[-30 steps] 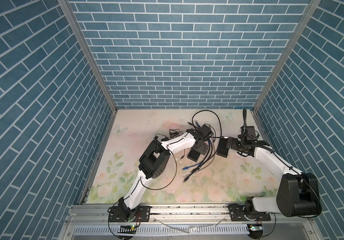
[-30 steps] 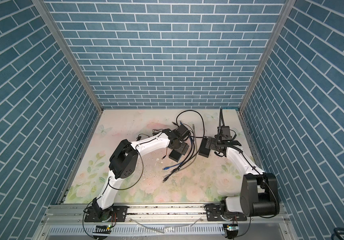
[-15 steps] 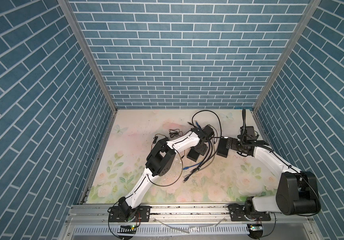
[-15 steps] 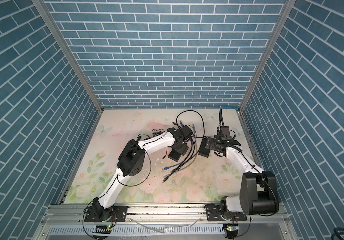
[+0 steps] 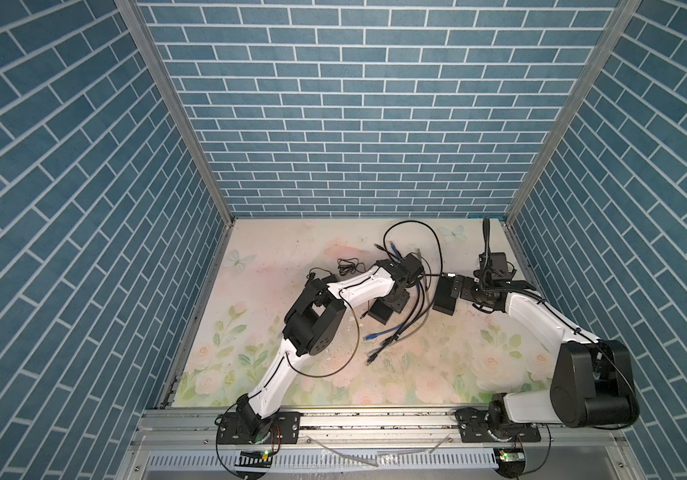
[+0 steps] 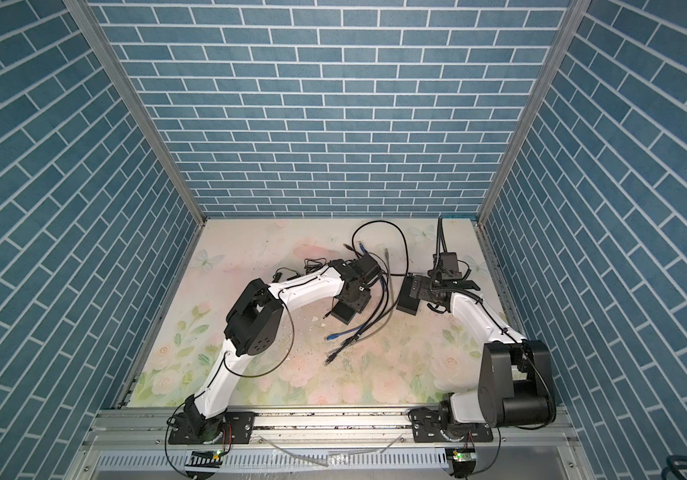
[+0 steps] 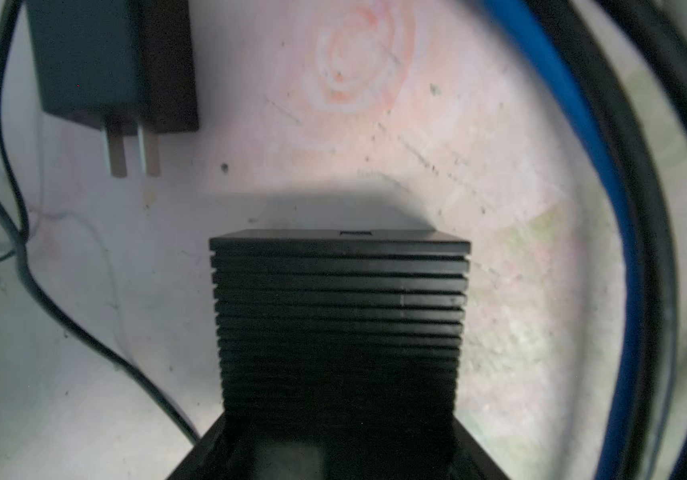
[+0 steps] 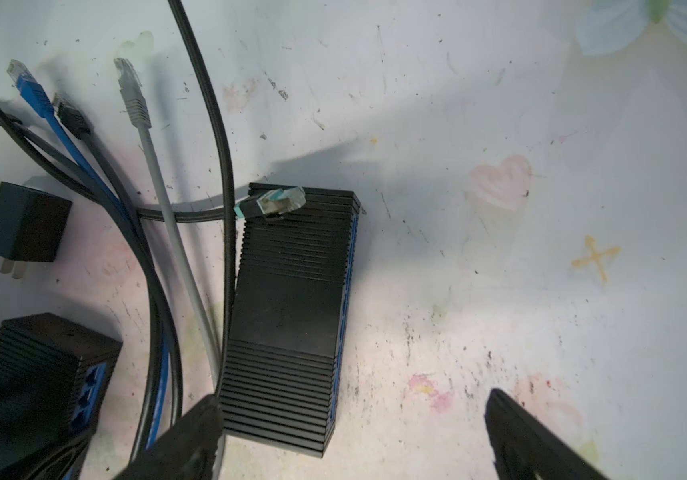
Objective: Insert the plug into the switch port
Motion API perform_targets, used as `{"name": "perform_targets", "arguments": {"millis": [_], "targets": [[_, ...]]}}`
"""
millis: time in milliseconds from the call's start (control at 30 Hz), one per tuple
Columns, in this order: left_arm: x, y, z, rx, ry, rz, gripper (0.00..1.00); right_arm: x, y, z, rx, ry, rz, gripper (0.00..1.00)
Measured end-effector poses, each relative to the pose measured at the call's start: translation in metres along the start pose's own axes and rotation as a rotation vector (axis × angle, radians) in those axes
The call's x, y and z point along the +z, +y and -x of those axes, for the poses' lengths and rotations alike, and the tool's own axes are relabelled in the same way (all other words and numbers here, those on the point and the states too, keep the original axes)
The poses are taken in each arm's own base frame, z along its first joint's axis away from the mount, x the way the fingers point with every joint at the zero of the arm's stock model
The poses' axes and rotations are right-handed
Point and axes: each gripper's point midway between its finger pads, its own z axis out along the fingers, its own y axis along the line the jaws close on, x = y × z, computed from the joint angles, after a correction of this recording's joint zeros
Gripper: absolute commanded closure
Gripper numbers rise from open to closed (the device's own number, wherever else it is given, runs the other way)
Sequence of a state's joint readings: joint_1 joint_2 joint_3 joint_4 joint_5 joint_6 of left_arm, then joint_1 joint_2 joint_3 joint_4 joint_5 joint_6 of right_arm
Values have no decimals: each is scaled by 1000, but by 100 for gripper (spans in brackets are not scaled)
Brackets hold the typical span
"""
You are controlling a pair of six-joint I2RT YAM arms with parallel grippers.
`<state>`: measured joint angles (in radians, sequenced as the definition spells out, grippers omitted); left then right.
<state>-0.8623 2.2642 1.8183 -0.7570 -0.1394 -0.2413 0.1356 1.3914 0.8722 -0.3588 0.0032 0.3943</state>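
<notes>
Black power adapter (image 7: 113, 62) on floral mat (image 7: 333, 166)

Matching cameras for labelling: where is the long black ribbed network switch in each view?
Top view: long black ribbed network switch, right of centre.
Top view: the switch, same place.
Left wrist: not in it.
Right wrist: centre.
Shared landmark: teal-booted plug lying on its end.

No legible txt or labels.

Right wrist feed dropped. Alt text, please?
A long black ribbed switch lies on the floral table with a teal-booted plug resting on one end; the right gripper hangs open by the other end. Loose cables, a smaller switch and a power adapter lie beside.
</notes>
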Motion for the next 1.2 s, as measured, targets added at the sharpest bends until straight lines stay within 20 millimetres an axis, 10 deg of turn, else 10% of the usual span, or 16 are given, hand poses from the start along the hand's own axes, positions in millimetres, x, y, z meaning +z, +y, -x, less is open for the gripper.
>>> {"name": "perform_targets", "arguments": {"millis": [533, 1200], "targets": [[-128, 11, 23, 85, -653, -133, 68, -1, 16, 13, -2, -48, 84, 2], [-176, -6, -24, 465, -1164, -245, 59, 0, 28, 17, -9, -60, 143, 1]]}}
